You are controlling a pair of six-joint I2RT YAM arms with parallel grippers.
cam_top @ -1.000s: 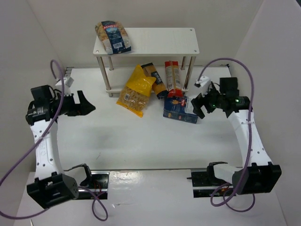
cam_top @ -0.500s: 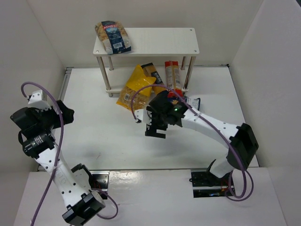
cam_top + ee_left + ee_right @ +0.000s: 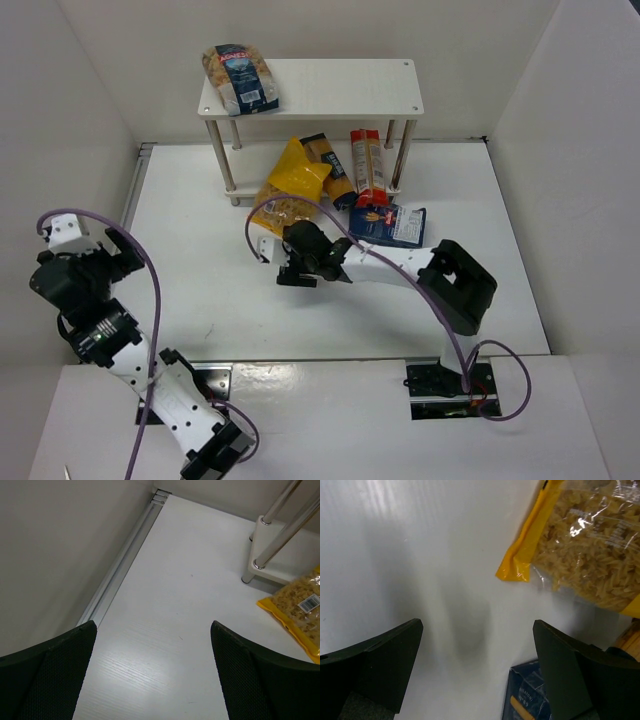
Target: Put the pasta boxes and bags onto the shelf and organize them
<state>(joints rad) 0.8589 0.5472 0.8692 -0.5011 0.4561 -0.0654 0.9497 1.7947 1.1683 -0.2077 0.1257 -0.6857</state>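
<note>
The white shelf stands at the back with the clear bag with the dark-blue label on its top board. On its lower board lie the yellow-blue pack and the red-orange pack, the yellow bag leans from it onto the table, and the dark-blue box lies on the table in front. My right gripper is open and empty, low over the table just in front of the yellow bag, with the box to its side. My left gripper is open and empty at the far left, well away from the packs.
White walls close in the table on the left, right and back. A metal rail runs along the left wall. In the left wrist view the shelf's silver legs and lower board show, with the yellow bag beside them.
My right arm has swung from the right side across to the left, now in front of the yellow bag. My left arm has drawn back toward the near left corner.
</note>
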